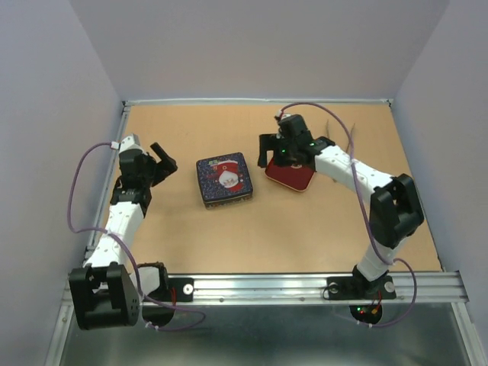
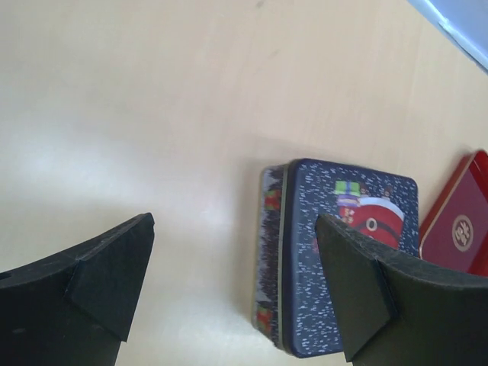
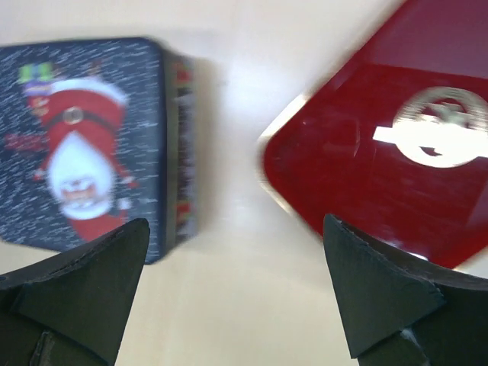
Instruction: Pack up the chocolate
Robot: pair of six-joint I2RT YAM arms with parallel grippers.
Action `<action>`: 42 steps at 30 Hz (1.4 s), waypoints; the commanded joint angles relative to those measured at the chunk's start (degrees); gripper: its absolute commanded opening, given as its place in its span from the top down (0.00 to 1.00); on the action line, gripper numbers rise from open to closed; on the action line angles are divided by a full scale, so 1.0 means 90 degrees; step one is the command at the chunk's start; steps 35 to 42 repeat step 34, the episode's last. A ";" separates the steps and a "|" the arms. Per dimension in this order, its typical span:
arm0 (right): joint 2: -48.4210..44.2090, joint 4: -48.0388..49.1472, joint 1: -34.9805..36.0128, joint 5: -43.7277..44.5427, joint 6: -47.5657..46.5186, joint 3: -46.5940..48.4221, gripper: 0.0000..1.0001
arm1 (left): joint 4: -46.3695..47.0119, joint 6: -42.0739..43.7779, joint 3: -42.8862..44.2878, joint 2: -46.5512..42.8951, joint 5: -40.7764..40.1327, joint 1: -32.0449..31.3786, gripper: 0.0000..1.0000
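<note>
No chocolate shows in any view. A closed dark-blue tin (image 1: pixel 223 180) with a Santa picture on its lid lies mid-table; it also shows in the left wrist view (image 2: pixel 343 259) and the right wrist view (image 3: pixel 76 137). A flat red square tin piece (image 1: pixel 293 177) with a silver emblem lies to its right, also seen by the left wrist (image 2: pixel 461 229) and the right wrist (image 3: pixel 389 152). My left gripper (image 1: pixel 164 160) (image 2: pixel 232 290) is open and empty, left of the blue tin. My right gripper (image 1: pixel 267 151) (image 3: pixel 236 282) is open and empty, above the gap between the two tins.
The brown tabletop (image 1: pixel 229 236) is bounded by grey walls at the back and sides. A metal rail (image 1: pixel 305 286) with the arm bases runs along the near edge.
</note>
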 commanded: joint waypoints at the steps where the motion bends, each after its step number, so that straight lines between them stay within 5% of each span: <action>1: -0.0892 0.0278 -0.0807 0.0182 0.0087 -0.0788 0.00 | -0.0372 0.0512 0.0142 -0.0420 0.0670 0.0837 0.01; 6: -0.1839 0.0307 -0.1920 0.0065 0.0048 -0.1571 0.00 | -0.1014 0.1010 0.0531 -0.0684 0.1209 0.1649 0.01; 13: -0.3335 0.0249 -0.2879 0.0231 0.0067 -0.2265 0.00 | -0.1690 0.1352 0.1206 -0.1124 0.1346 0.1747 0.01; 42: -0.4282 -0.0113 -0.2899 0.0817 0.0009 -0.2256 0.00 | -0.2452 0.1597 0.1861 -0.1456 0.0682 0.1747 0.01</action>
